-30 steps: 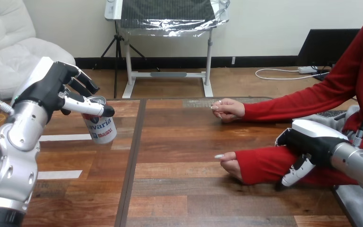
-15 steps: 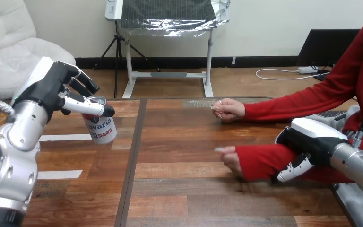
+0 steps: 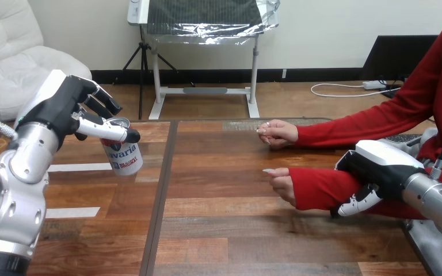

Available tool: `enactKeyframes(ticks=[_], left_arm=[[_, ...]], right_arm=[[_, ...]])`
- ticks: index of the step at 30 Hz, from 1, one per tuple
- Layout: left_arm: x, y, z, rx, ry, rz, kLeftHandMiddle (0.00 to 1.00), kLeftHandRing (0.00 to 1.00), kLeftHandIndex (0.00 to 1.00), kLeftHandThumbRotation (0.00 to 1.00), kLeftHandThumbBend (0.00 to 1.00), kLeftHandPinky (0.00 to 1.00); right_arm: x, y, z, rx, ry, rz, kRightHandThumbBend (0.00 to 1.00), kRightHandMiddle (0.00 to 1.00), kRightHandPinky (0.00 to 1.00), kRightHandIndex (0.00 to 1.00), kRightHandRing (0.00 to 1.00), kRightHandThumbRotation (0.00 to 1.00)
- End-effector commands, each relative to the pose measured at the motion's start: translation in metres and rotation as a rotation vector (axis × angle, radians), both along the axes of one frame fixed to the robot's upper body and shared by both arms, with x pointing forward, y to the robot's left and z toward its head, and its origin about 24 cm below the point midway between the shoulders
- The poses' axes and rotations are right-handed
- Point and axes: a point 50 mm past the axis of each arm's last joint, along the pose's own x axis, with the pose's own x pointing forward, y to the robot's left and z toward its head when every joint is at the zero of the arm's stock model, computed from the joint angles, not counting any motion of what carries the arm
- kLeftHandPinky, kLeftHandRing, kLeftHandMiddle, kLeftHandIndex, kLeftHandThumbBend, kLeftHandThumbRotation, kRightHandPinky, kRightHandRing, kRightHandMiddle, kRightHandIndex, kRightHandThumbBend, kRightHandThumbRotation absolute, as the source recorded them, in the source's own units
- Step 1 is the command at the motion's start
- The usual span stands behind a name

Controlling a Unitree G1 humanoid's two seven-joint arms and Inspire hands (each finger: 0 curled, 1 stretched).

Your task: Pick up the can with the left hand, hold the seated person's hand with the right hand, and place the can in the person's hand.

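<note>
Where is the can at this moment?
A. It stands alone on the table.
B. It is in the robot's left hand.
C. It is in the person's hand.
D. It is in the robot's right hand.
B: the left hand has its thumb and fingers curled round the can at the table's left side.

Prob. robot lab: mech. left hand [image 3: 63,106] at wooden table [image 3: 236,230].
</note>
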Motion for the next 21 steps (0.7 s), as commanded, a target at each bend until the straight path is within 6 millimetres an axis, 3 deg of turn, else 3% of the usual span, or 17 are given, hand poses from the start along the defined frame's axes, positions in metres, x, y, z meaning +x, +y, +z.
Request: enactKeyframes(ticks=[1, 21], left_arm=[[0.0073, -0.0052, 0.0466, 0.017, -0.164, -0.032, 0.42, 0.34, 0.45, 0.00, 0.75, 0.29], [0.0081, -0.0060, 0.0474, 0.020, -0.167, -0.036, 0.42, 0.34, 0.45, 0.00, 0.75, 0.29]], right_arm=[[0.0086, 0.0111, 0.0109, 0.065, -0.076, 0.015, 0.62, 0.33, 0.25, 0.32, 0.28, 0.14], [0.0084, 0.0109, 0.0133, 0.112, -0.101, 0.009, 0.61, 0.30, 0.22, 0.31, 0.25, 0.17]])
